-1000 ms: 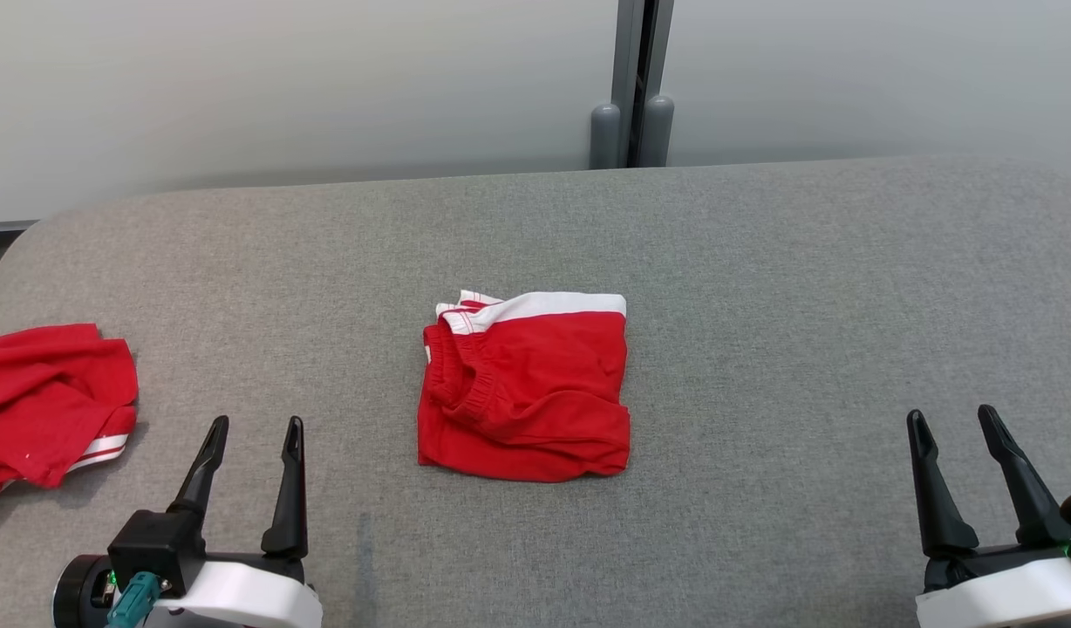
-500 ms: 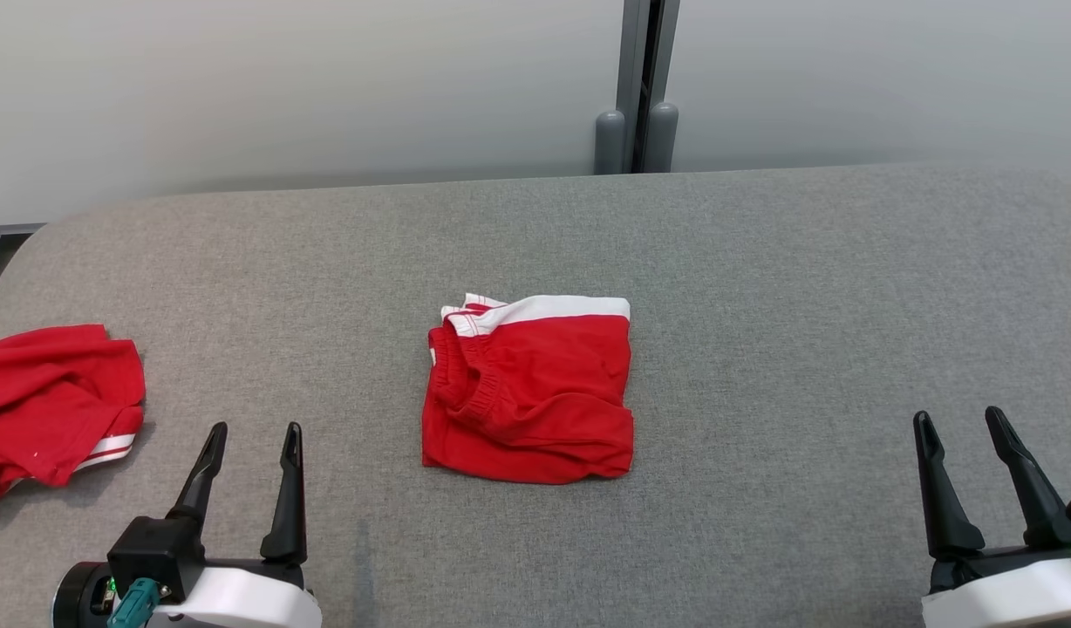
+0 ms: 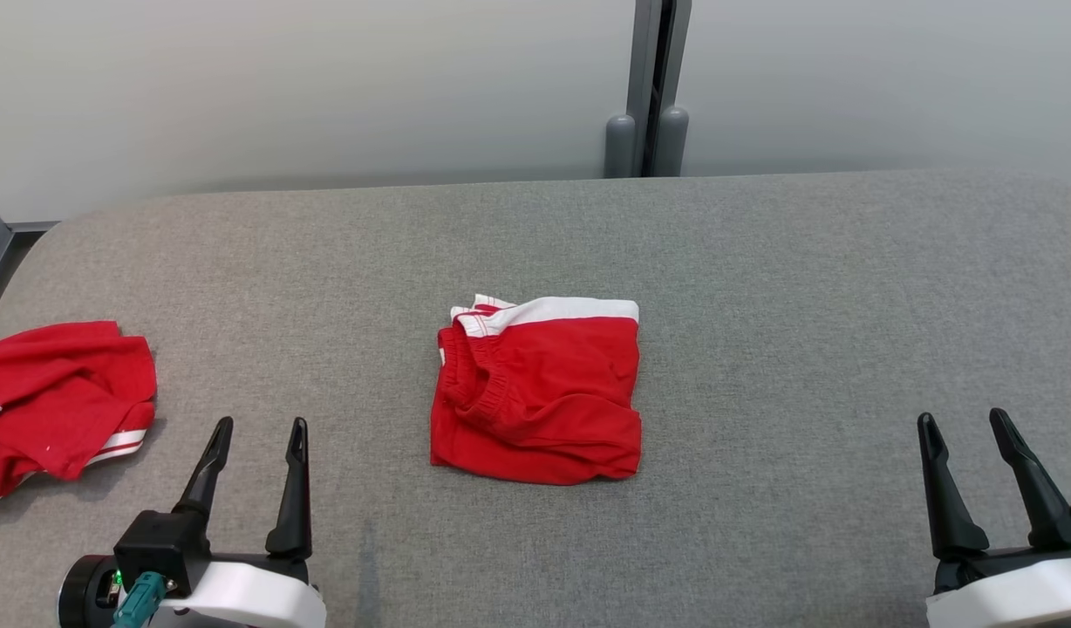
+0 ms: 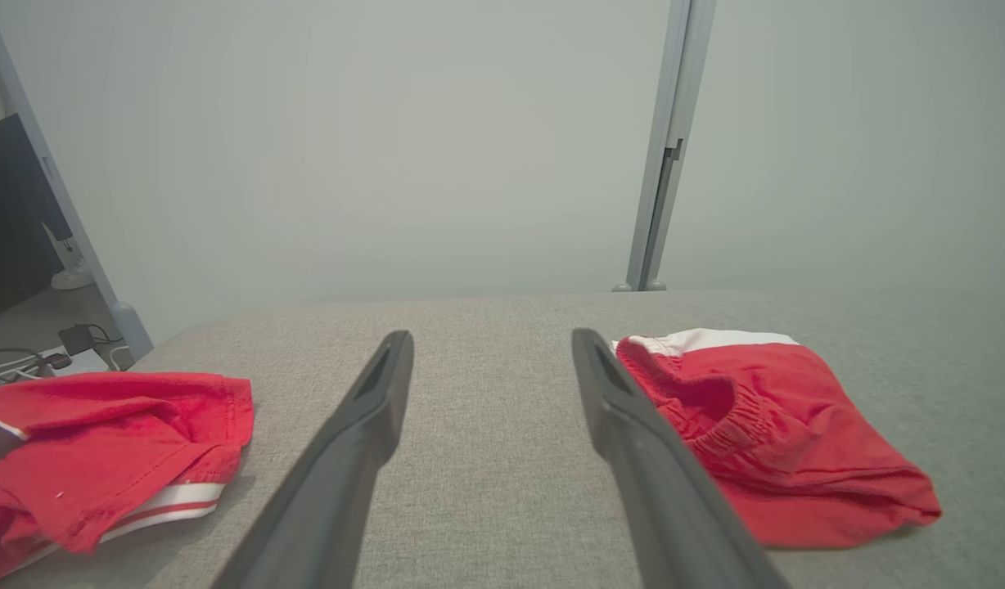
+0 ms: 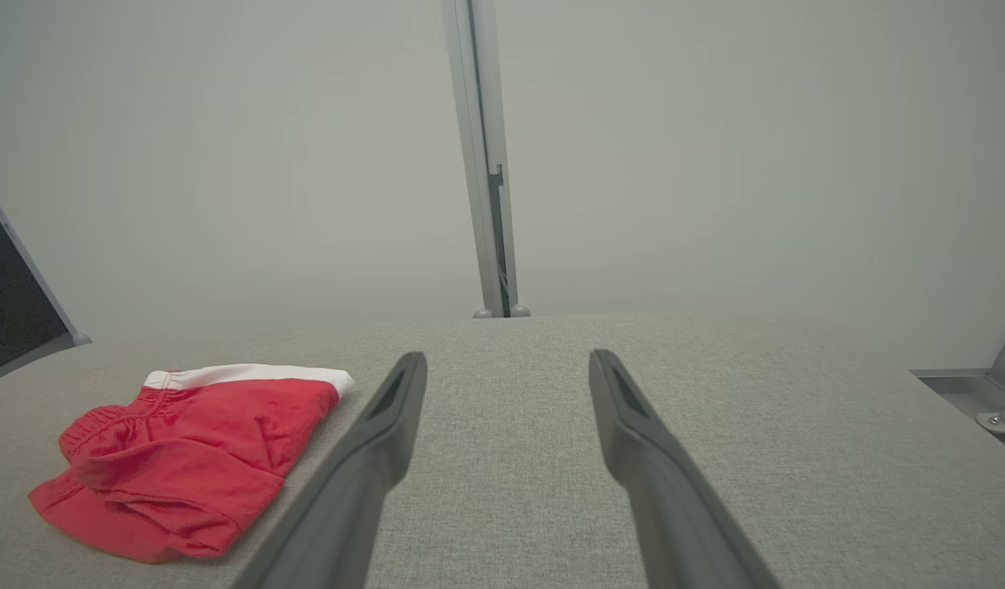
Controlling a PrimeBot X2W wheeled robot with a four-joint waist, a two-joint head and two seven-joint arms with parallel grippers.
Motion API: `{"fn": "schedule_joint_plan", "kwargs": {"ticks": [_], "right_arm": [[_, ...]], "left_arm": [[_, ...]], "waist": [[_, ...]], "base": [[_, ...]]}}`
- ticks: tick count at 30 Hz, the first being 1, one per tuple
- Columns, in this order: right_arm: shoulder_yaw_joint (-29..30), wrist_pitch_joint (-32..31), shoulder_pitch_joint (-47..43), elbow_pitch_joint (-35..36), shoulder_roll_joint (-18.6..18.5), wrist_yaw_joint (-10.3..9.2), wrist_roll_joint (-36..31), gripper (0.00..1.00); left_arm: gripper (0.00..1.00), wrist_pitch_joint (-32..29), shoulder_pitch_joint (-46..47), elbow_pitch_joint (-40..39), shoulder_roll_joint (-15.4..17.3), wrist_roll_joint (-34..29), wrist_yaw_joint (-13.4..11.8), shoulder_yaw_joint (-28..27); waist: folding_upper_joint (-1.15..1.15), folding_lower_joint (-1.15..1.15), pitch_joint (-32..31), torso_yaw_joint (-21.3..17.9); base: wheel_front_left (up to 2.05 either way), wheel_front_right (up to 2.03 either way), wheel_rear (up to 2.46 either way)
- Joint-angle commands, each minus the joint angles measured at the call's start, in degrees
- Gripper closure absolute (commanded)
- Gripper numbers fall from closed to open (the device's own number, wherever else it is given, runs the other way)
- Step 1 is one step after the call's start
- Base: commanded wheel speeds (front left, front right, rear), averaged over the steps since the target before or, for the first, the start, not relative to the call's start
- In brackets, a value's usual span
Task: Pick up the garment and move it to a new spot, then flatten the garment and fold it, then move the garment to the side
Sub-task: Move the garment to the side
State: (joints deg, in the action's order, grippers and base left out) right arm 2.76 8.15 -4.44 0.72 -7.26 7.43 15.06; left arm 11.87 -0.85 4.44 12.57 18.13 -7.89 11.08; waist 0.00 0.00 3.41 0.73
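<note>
— Where are the shorts, then?

— The red cloth shorts [image 3: 535, 397] are folded into a rough square with a white band along the far edge. They lie in the middle of the grey fabric-covered table [image 3: 762, 262]. The gathered elastic waist shows on the left part of the bundle.

— Has either claw got hold of them?

— No. The left gripper [image 3: 261, 425] is at the near edge on the left. Its two long dark fingers are spread wide, with only bare table between them. The right gripper [image 3: 961, 419] is at the near right, fingers just as far apart and nothing in them. Both are well apart from the shorts, which lie between them and farther in.

— And that other red thing?

— That's a crumpled red garment with white stripes [image 3: 60, 401], at the table's left edge. It's near the left gripper but not touching it. I can't see all of it from here.

— What's behind the table?

— A pale grey wall [image 3: 326, 87], and a grey upright post [image 3: 649, 87] standing just past the table's far edge, a little right of the shorts.
</note>
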Motion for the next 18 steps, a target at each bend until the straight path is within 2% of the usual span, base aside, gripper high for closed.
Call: {"fn": "schedule_joint_plan", "kwargs": {"ticks": [1,7,18], "right_arm": [[0.07,-0.17,0.13,0.0,-0.31,0.12,0.03,0.0],[0.63,-0.43,1.5,-0.41,-1.05,0.12,0.85,0.0],[-2.49,-2.15,8.28,-4.93,-3.93,0.12,2.78,0.0]], "left_arm": [[0.0,0.15,0.75,0.18,0.41,0.3,-0.27,-0.01],[0.0,0.43,2.21,0.4,0.26,0.36,0.07,0.53],[0.0,1.76,6.53,0.6,-1.03,0.2,0.95,1.55]], "waist": [[0.0,0.0,0.0,0.07],[0.0,0.0,0.66,2.1],[0.0,0.0,5.02,10.39]], "base": [[0.0,0.0,0.0],[0.0,0.0,0.0],[0.0,0.0,0.0]]}}
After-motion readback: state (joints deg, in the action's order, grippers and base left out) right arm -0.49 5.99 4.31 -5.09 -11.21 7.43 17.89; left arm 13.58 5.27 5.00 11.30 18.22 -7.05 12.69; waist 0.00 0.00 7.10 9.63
